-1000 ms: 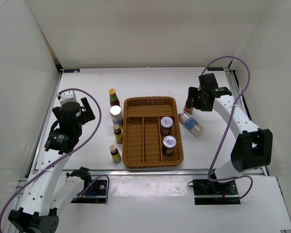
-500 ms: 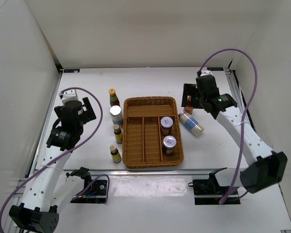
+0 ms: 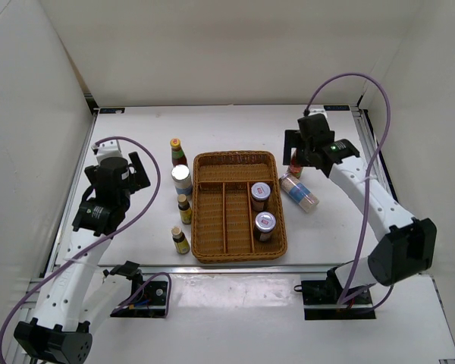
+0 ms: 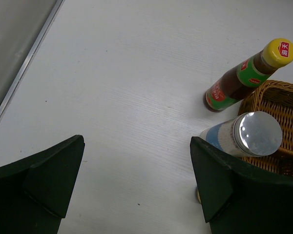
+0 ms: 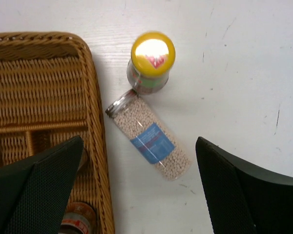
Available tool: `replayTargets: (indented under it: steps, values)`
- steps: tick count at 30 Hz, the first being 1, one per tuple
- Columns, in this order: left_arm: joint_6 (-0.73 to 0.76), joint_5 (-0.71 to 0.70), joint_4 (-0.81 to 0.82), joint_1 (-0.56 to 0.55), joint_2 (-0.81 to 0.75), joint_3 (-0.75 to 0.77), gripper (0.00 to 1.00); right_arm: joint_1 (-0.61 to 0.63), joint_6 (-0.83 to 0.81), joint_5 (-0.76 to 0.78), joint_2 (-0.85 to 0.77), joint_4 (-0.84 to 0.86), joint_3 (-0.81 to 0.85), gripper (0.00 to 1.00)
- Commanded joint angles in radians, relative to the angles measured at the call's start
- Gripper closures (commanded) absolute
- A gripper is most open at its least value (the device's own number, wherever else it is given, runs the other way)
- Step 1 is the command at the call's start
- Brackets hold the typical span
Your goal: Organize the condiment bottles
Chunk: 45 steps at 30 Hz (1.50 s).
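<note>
- A white worktop [image 3: 235,129] sits inside plain white walls, with the two arms mounted at its near edge.
- A wicker tray [image 3: 235,154] lies at the middle of the worktop. It has three long compartments and a crosswise one at the far end.
- The far jar [image 3: 260,195] and the near jar [image 3: 265,225], both silver-lidded, stand one behind the other in the right-hand long compartment. The other compartments hold nothing.
- Four containers stand upright in a row just left of the tray. From far to near they are the left red-sauce bottle [image 3: 177,152], the upright cylinder [image 3: 181,180], the far yellow-labelled bottle [image 3: 184,208] and the near yellow-labelled bottle [image 3: 180,240].
- To the right of the tray, the right red-sauce bottle [image 5: 153,51] stands upright with its yellow cap up, near the tray's far right corner.
- The fallen cylinder [image 5: 151,141] lies on its side beside it. Its silver lid is just beside the bottle's foot and close to the tray rim.
- The left end effector [image 4: 136,146] hangs over bare worktop left of the row, fingers spread wide and holding nothing.
- The right end effector [image 5: 139,141] hovers above the fallen cylinder and the right red-sauce bottle, fingers spread wide, gripping neither.
</note>
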Motion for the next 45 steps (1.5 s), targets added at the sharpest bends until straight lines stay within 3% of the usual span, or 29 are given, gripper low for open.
replayTargets:
  steps: [1,11,14,19,27,29,30,37,40,45]
  values:
    - [-0.003,0.01,0.008,-0.003,-0.025,-0.002,0.0,-0.002,-0.034,0.057,0.053,0.044,0.097,0.01]
    - [-0.003,0.001,0.008,-0.003,-0.025,-0.002,0.0,-0.053,0.0,0.057,0.205,0.078,0.144,0.04]
    - [-0.003,0.001,0.008,-0.003,-0.025,-0.002,0.0,-0.062,-0.019,0.047,0.227,0.112,0.132,0.09]
    - [-0.003,0.001,0.008,-0.003,-0.016,-0.002,0.0,-0.082,-0.029,0.047,0.247,0.135,0.132,0.29]
    - [-0.003,-0.008,0.008,-0.003,-0.016,-0.002,0.0,-0.113,-0.038,0.018,0.302,0.156,0.169,0.26]
    - [-0.003,-0.009,0.008,-0.003,-0.016,-0.002,0.0,-0.113,-0.048,0.018,0.317,0.156,0.181,0.3]
    - [-0.003,-0.009,0.008,-0.003,-0.016,-0.002,0.0,-0.122,-0.048,0.018,0.33,0.156,0.19,0.33]
    - [-0.003,-0.009,0.008,-0.003,-0.016,-0.002,0.0,-0.122,-0.048,0.0,0.33,0.143,0.2,0.85]
    - [-0.003,-0.009,0.008,-0.003,-0.016,-0.002,0.0,-0.122,-0.048,0.0,0.308,0.133,0.209,1.0]
    - [-0.003,-0.009,0.008,-0.003,-0.016,-0.002,0.0,-0.111,-0.078,0.0,0.247,0.123,0.276,1.0]
